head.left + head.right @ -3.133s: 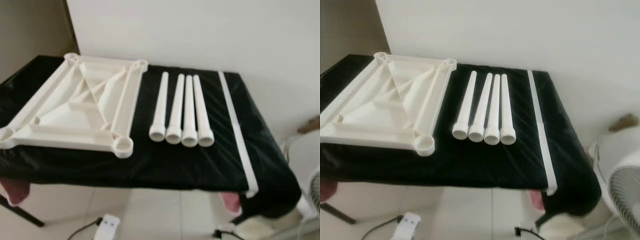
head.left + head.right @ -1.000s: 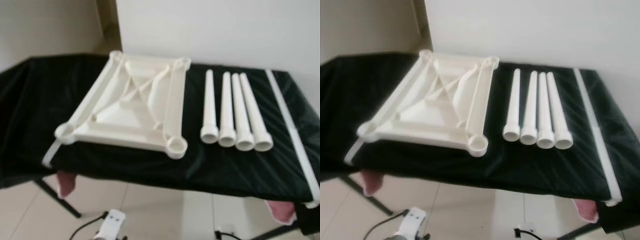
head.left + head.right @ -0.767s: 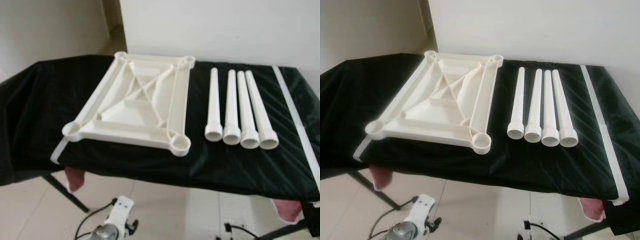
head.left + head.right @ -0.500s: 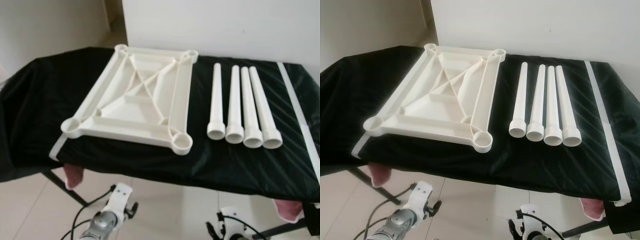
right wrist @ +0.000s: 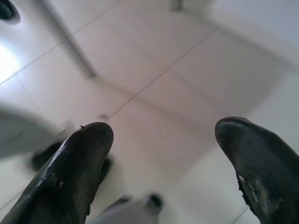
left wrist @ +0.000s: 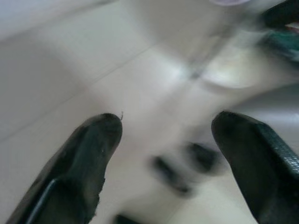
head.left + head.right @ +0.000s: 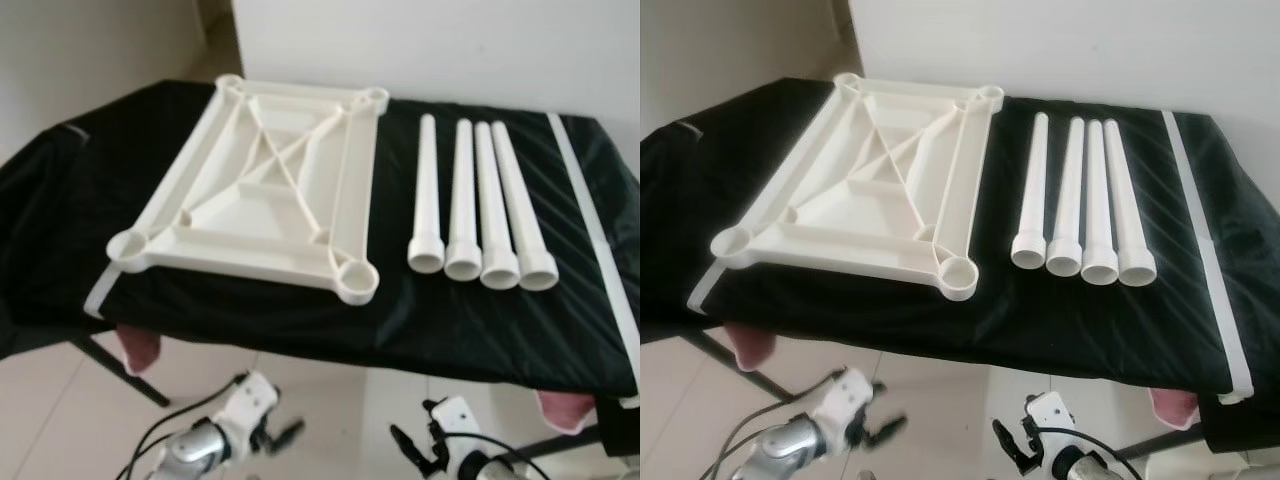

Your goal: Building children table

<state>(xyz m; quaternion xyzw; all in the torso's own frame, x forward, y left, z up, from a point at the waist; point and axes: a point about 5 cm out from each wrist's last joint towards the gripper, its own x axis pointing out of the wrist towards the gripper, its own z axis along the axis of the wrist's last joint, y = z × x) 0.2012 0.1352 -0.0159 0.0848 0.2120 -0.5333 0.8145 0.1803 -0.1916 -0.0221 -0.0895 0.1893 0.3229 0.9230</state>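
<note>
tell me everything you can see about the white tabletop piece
The white tabletop piece looks like moulded plastic and lies flat, underside up, on the left part of the black-covered table. It shows a raised rim, crossing ribs and a round socket at each corner. Nothing is plugged in; four white legs lie apart on its right.

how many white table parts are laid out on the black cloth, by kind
tabletop frame: 1
legs: 4 (leg, leg, leg, leg)
total: 5
</note>
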